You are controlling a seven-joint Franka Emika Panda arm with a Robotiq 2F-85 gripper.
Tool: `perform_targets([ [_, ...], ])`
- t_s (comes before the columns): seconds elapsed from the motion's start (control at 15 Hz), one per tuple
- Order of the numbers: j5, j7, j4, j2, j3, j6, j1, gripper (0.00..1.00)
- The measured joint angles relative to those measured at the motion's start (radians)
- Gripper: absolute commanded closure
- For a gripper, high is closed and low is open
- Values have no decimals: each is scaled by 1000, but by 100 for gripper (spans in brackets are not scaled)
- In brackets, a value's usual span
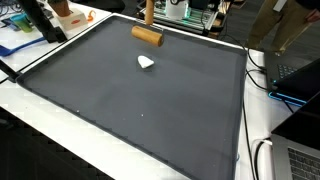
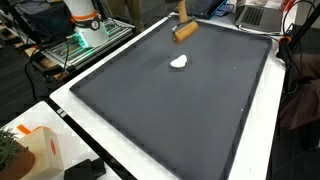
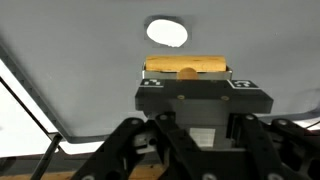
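A wooden mallet hangs above the dark grey mat (image 1: 140,110) near its far edge. Its round head (image 1: 147,35) (image 2: 184,30) is level, and its handle (image 1: 148,12) (image 2: 183,9) rises out of the top of both exterior views. A small white oval piece (image 1: 146,62) (image 2: 180,62) (image 3: 166,32) lies on the mat a little nearer than the head, apart from it. In the wrist view my gripper (image 3: 187,95) looks straight down the handle onto the head (image 3: 185,67); its black fingers show at the bottom. It is shut on the handle.
The mat lies on a white table (image 1: 45,120). An orange-and-white box (image 1: 68,12) and something blue sit at one corner. Cables (image 1: 262,80) and a laptop (image 1: 300,75) lie along one side. The robot base (image 2: 85,20) and a carton (image 2: 30,150) flank the mat.
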Motion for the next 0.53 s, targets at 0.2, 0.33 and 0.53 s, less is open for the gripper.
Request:
perform_targets([
  [0.2, -3, -83, 0, 1, -6, 1, 2, 77],
  [0.33, 0, -147, 1, 1, -21, 5, 6, 77],
  [0.53, -2, -200, 1, 1, -49, 5, 3, 77],
])
